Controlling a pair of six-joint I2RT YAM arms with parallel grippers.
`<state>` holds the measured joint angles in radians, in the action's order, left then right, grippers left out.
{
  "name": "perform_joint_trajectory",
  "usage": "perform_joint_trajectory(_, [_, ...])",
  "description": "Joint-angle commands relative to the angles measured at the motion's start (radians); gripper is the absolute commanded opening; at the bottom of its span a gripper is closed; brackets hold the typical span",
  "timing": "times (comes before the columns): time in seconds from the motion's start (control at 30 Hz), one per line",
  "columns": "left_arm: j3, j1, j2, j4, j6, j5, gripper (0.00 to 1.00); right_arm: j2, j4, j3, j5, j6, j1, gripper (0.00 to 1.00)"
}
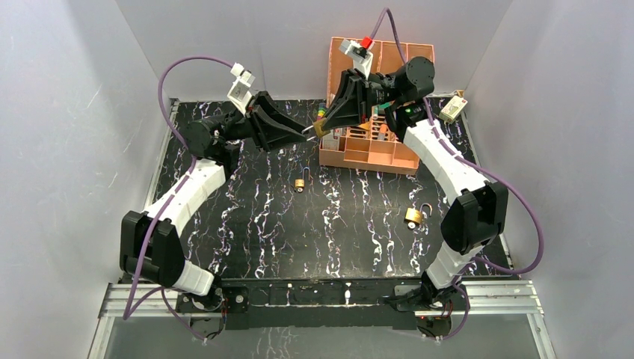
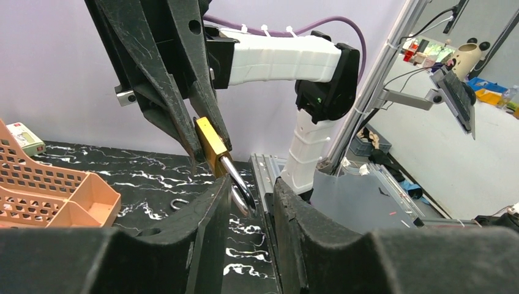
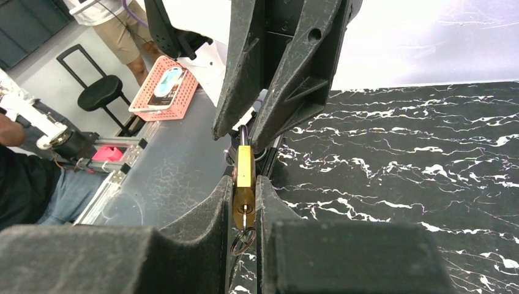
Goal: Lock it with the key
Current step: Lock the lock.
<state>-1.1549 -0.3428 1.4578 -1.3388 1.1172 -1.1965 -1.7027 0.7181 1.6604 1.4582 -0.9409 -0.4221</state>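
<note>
My right gripper (image 3: 244, 184) is shut on a brass padlock (image 3: 244, 184), held in the air edge-on between its fingers. A key (image 3: 244, 215) sits in the keyhole with its ring (image 3: 243, 241) hanging below. In the left wrist view the padlock (image 2: 210, 143) points its steel shackle (image 2: 240, 179) into my left gripper (image 2: 251, 184). The left jaws stand apart around the shackle, which lies against the left finger (image 2: 211, 205). In the top view both grippers meet at the padlock (image 1: 322, 129), left of the orange tray (image 1: 374, 153).
Two more brass padlocks lie on the black marbled table: a small one (image 1: 300, 184) mid-table and one with its shackle raised (image 1: 413, 216) at the right. The tray's compartments hold small items. Grey walls enclose the table.
</note>
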Motion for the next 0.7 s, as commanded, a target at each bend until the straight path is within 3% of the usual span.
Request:
perform_joint_trajectory(0.0, [-0.012, -0.01, -0.011, -0.066, 0.005, 0.018, 0.32, 0.028, -0.013, 0.055, -0.055, 0.042, -0.001, 0.0])
perform_joint_trajectory(0.17, [-0.003, -0.009, -0.013, -0.061, -0.006, 0.013, 0.46, 0.032, -0.052, 0.066, -0.057, 0.07, 0.001, 0.0])
perform_joint_trajectory(0.53, [0.029, 0.017, -0.044, -0.032, -0.029, -0.014, 0.46, 0.037, -0.065, 0.07, -0.049, 0.076, 0.009, 0.0])
perform_joint_trajectory(0.67, [0.026, 0.021, -0.045, -0.026, -0.03, -0.012, 0.28, 0.036, -0.066, 0.068, -0.048, 0.077, 0.01, 0.0])
